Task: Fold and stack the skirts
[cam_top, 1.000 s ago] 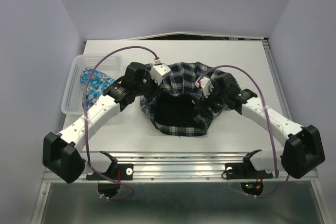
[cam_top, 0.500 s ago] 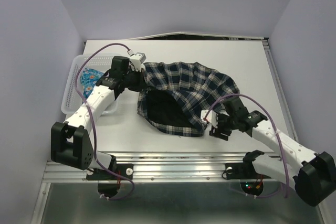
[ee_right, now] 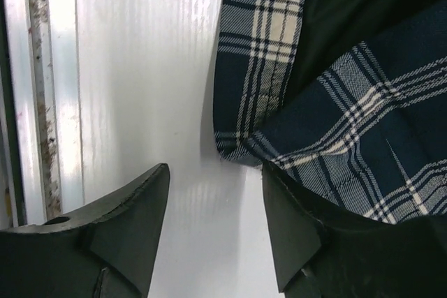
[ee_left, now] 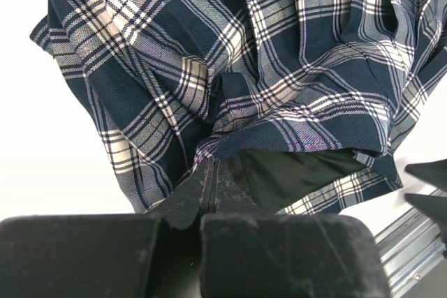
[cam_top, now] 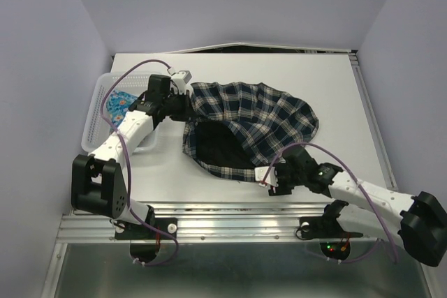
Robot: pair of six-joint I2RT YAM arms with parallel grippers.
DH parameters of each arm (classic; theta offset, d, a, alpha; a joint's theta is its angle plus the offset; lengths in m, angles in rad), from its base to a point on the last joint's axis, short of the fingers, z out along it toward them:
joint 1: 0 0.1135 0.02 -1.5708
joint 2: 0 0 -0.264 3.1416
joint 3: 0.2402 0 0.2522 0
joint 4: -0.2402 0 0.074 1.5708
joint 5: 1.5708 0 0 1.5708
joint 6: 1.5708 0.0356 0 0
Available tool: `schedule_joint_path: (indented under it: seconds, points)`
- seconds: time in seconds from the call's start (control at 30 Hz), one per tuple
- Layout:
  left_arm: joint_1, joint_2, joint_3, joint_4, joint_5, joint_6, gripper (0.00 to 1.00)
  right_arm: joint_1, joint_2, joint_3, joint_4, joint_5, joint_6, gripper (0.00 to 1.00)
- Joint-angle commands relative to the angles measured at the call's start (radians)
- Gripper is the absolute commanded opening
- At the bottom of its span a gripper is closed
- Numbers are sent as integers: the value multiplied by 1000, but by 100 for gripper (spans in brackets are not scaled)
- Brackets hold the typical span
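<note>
Left gripper (ee_left: 207, 167) stays pinched on the plaid skirt (cam_top: 258, 113), while the right gripper (ee_right: 213, 183) has swung down to its near corner, fingers (ee_right: 126, 221) spread around it, apparently to regrasp.

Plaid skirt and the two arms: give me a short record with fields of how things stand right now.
plaid skirt: spread on the table, dark lining showing at its near side
left jaws: shut on the plaid skirt's far-left edge
right jaws: open, low by the near hem corner, nothing held
floral skirt: in the white basket at the left
</note>
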Motion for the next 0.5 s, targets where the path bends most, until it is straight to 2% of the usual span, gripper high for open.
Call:
schedule_joint_path:
  seconds: [0.0,0.17,0.23,0.3,0.33,0.43,0.47]
  points:
    - [12,-3,32,34,25,-11,0,18,49,-25,225,45,62,60]
    - [18,-9,32,32,28,-11,0,27,102,-39,272,71,23,52]
    - [23,-7,32,33,32,-12,0,40,103,-65,302,97,19,39]
    - [23,-10,32,33,34,-5,0,40,114,-77,342,148,16,9]
    - [25,-13,32,34,35,-2,0,40,117,-72,348,171,33,1]
    - [25,-32,27,29,28,24,0,25,94,1,316,298,90,1]
    - [23,-41,16,32,16,35,0,-27,57,56,295,323,99,1]
